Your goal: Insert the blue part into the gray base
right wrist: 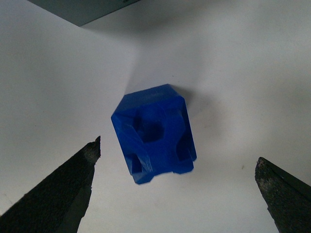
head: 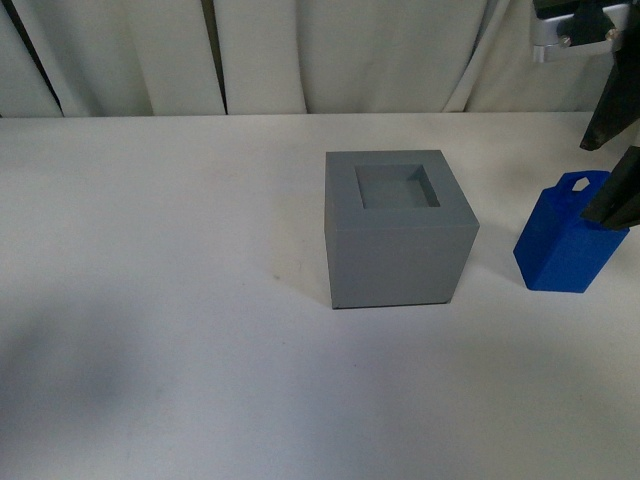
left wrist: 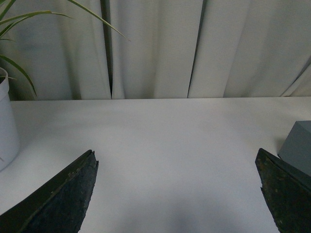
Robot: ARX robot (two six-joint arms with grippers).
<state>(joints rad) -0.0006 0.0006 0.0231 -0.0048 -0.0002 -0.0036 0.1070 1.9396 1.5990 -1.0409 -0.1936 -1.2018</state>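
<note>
The gray base (head: 400,230) stands mid-table, the square recess in its top empty. To its right the blue part (head: 562,243) stands upright on the table, handle up. My right gripper (head: 592,185) hangs open just above and over it. In the right wrist view the blue part (right wrist: 154,133) lies between and beyond the spread fingers (right wrist: 63,194), untouched, with a corner of the gray base (right wrist: 82,8) behind it. My left gripper (left wrist: 175,152) is open over bare table, an edge of the gray base (left wrist: 299,145) beside one finger. The front view does not show the left gripper.
A white table (head: 150,300) carries both blocks. Pale curtains (head: 300,50) hang along its far edge. A white plant pot (left wrist: 6,126) with long green leaves stands by the table's far side in the left wrist view.
</note>
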